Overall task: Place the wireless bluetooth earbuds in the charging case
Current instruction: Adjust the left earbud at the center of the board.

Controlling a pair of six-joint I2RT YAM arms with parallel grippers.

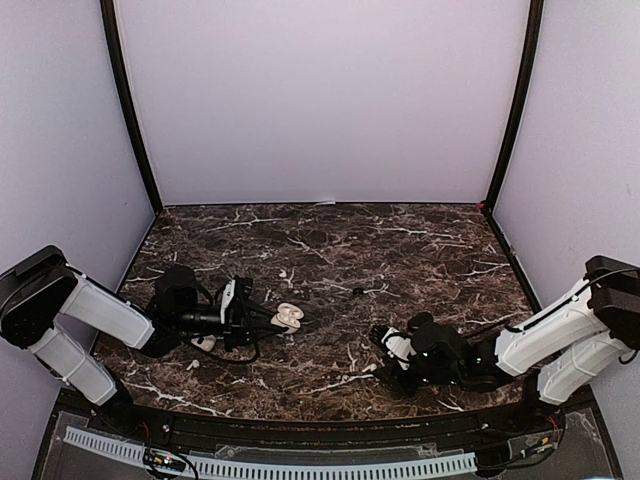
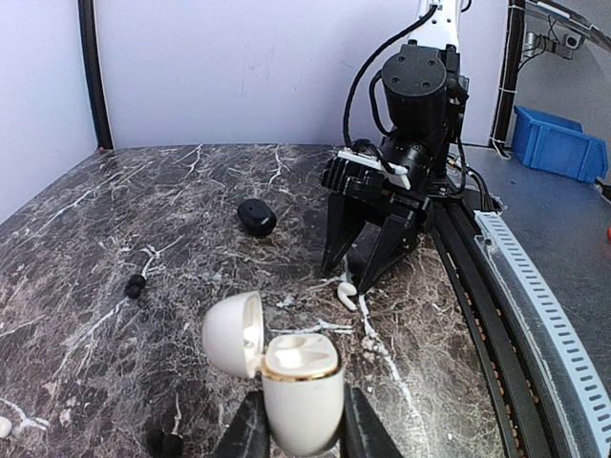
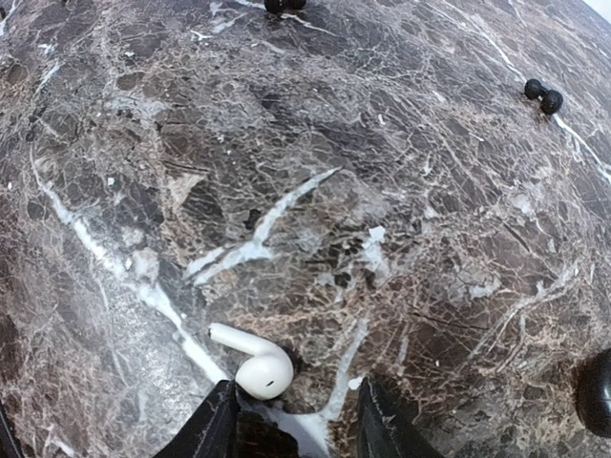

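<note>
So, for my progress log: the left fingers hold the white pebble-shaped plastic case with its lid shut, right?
No. The left wrist view shows the white pebble-shaped plastic charging case, held in the left fingers, with its lid open, swung aside.

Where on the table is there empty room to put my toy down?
The wide strip of table along the back wall is bare, and so is the far right corner. It is crowded nearer the arms: the left pincer holds the white case, the right pincer straddles a white earbud, and a black case and black earbud lie nearby.
</note>
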